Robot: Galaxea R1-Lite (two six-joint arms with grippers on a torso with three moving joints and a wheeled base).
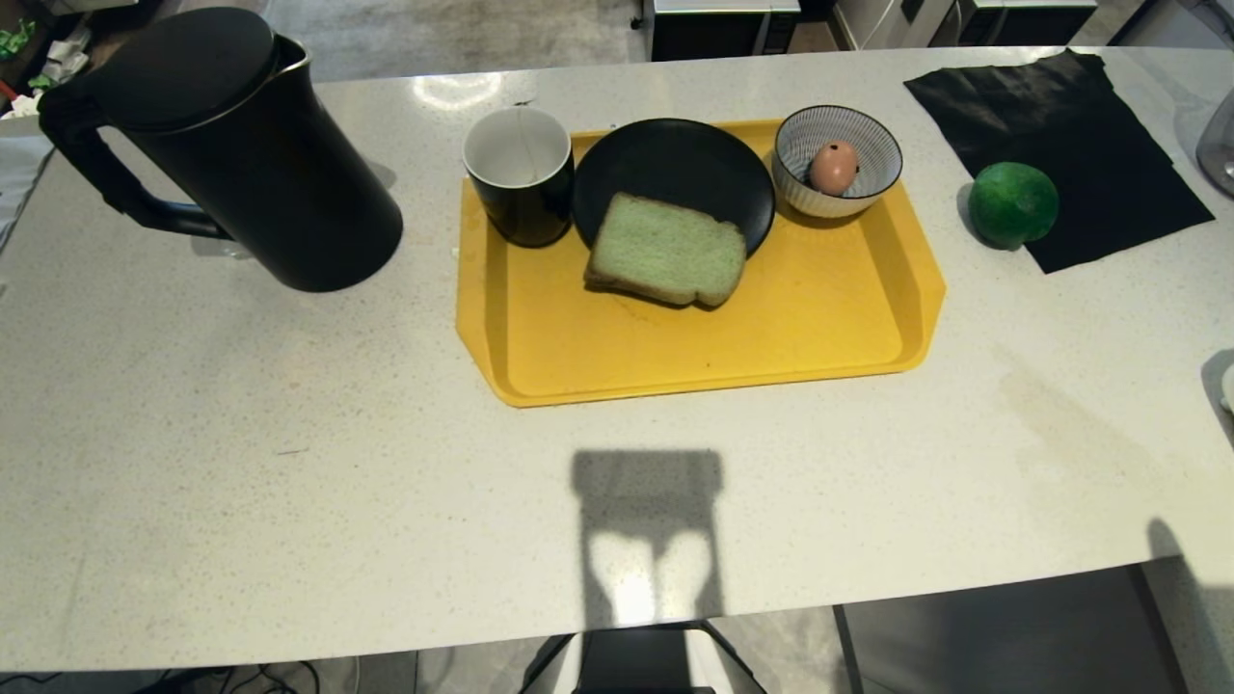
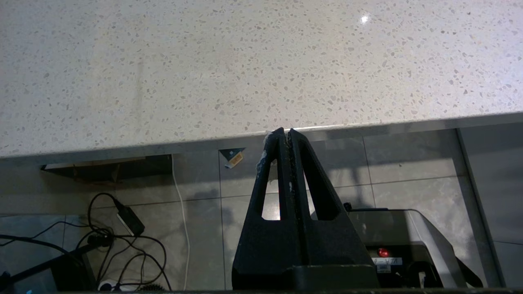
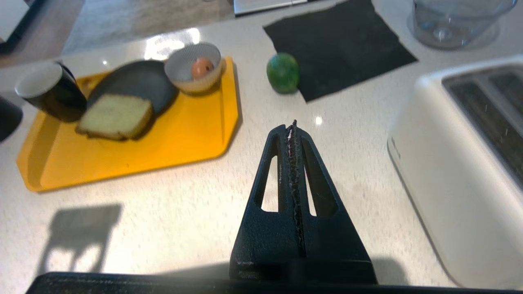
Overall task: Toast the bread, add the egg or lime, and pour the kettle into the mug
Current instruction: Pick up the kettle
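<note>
From the head: bread (image 1: 667, 249) half on the black plate (image 1: 675, 173) on the yellow tray (image 1: 694, 357), mug (image 1: 519, 173) beside, egg (image 1: 833, 167) in striped bowl (image 1: 839, 159), lime (image 1: 1012, 203) right, kettle (image 1: 241, 145) left. Left wrist: left gripper (image 2: 285, 131) pressed together, empty, at the counter (image 2: 245, 61) edge. Right wrist: right gripper (image 3: 292, 124) pressed together, empty, above the counter beside the white toaster (image 3: 461, 171).

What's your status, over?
Both pincers shut, empty: left at counter edge, right over counter. Bread half on black plate, egg in striped bowl. Nothing blocking.
</note>
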